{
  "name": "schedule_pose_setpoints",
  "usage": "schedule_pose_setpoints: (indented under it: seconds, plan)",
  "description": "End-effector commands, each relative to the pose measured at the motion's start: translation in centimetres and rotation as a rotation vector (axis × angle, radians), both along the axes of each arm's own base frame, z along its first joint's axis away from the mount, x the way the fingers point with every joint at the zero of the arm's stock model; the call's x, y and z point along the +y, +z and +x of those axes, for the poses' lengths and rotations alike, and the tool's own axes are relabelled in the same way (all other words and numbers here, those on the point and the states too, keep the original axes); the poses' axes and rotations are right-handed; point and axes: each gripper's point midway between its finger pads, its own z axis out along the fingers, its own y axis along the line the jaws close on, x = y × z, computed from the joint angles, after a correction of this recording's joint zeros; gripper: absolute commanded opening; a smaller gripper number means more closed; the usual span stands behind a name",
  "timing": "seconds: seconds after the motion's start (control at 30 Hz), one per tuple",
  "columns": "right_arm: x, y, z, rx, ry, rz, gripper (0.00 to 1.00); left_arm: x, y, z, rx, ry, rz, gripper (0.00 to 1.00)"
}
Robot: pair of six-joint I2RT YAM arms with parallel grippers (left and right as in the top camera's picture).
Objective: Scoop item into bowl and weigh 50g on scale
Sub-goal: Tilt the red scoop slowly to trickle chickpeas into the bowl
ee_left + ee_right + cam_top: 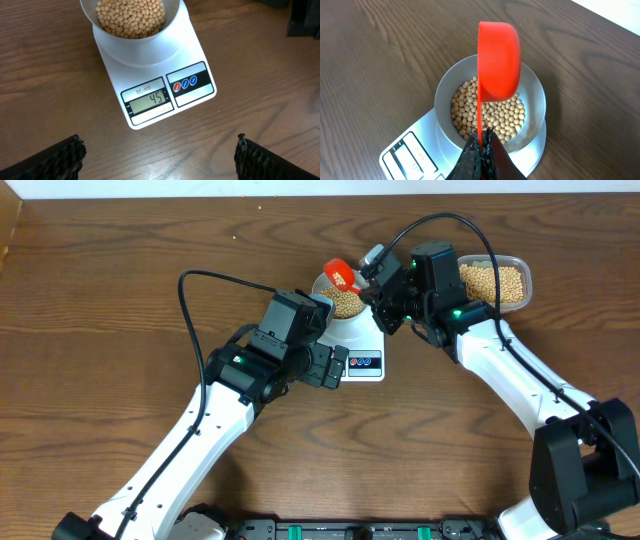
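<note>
Left gripper [158, 142]: fingers wide apart, holding nothing and touching nothing, hovering over the table [100, 280] just in front of the scale [196, 54]. The scale lies flat with the bowl [169, 16] on its platform, and the beans [130, 15] form a heap in the bowl, well below the rim. Left wrist view only: the display [149, 100] reads 45, with three round buttons beside it, one red and two blue. This is not legible from overhead. Scoop [497, 60]: orange-red, turned on edge above the bowl with its cup toward the far rim. The right wrist view shows only the cup's outer back, so I cannot tell whether anything is inside. Right gripper [481, 139]: fingers together, clamped on the scoop's thin handle just over the bowl's near rim. Overhead view only: a clear tub [520, 272] holding more beans sits to the right of the scale, behind the right arm and apart from the bowl. Neither wrist view shows it.
</note>
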Motion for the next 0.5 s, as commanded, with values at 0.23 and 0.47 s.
schedule_pose_setpoints:
  seconds: [0.23, 0.47]
  plan:
    - [0.31, 2.32, 0.27, -0.082, 0.033, -0.004, 0.01, 0.14, -0.55, -0.16, 0.013, 0.004, 0.012, 0.98]
    - [0.31, 2.33, 0.28, -0.112, 0.060, -0.028, 0.01, 0.14, -0.55, -0.16, 0.013, 0.004, 0.012, 0.97]
